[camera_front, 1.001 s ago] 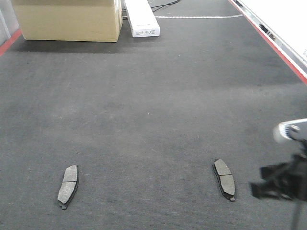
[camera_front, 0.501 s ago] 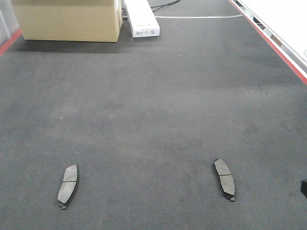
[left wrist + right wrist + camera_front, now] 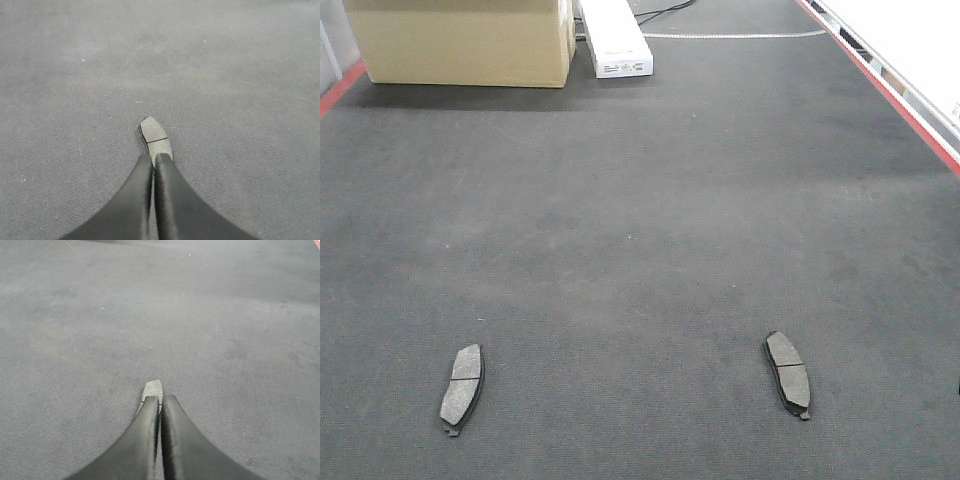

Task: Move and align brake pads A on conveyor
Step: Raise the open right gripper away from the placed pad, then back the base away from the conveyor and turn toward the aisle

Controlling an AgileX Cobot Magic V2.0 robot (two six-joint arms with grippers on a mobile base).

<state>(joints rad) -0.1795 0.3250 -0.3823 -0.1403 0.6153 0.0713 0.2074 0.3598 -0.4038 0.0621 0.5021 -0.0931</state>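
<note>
Two pads sit flat on the conveyor, down at the near end. The left pad and the right pad are well apart, one toward each side. Both run roughly along the belt but lean a bit, tops tipped toward each other, so they're not quite parallel. The cross groove shows on each.

Left wrist cam: the left claw is closed up tight, fingers pressed together with just a thin seam, gripping nothing. A pad lies on the belt past the tips, its near end hidden behind them.

Right wrist cam is much the same. The right claw is also pinched shut and empty, and only the far tip of a pad pokes out above the fingertips, the rest blocked from sight.

Further out, a cardboard box and a long white carton sit at the far end of the belt, side by side. A red strip runs along the right edge, with a pale surface beyond it, and a bit of red shows at the far left too.
</note>
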